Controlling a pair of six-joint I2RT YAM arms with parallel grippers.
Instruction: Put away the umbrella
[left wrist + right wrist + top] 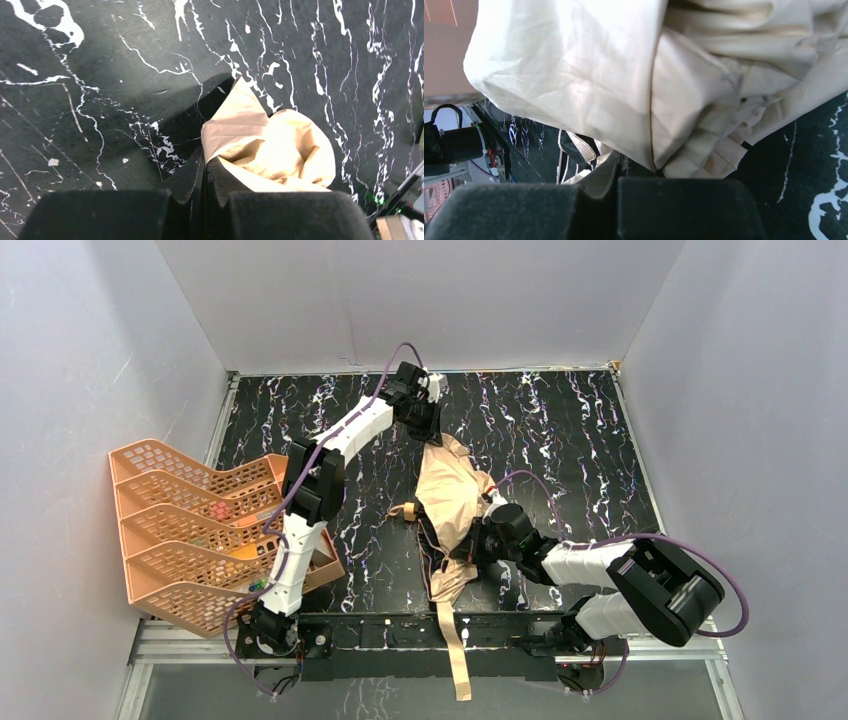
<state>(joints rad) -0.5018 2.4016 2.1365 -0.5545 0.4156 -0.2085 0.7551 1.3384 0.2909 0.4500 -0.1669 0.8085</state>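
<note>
**Operator:** State both end effectors.

**Technician:** The left end effector (206, 162) is fully closed, its tips pinching the outermost corner of the umbrella (450, 495). The right end effector (619, 165) is fully closed on canopy folds that drape over it. The umbrella lies crumpled between the two.

**Operator:** Failure risks?

**Technician:** Both grips hold loose fabric only, as far as can be judged. The left pinch is thin, so tension may pull the corner free. The strap (455, 650) trails behind the right end effector, over the near edge, and may snag. Ribs under the right end effector may catch or bend.

**Operator:** Surroundings?

**Technician:** The surface (580, 440) is black with white veining. Plain pale walls (400, 300) enclose three sides. An orange mesh rack (190, 530) stands well to the left of the left end effector.
</note>
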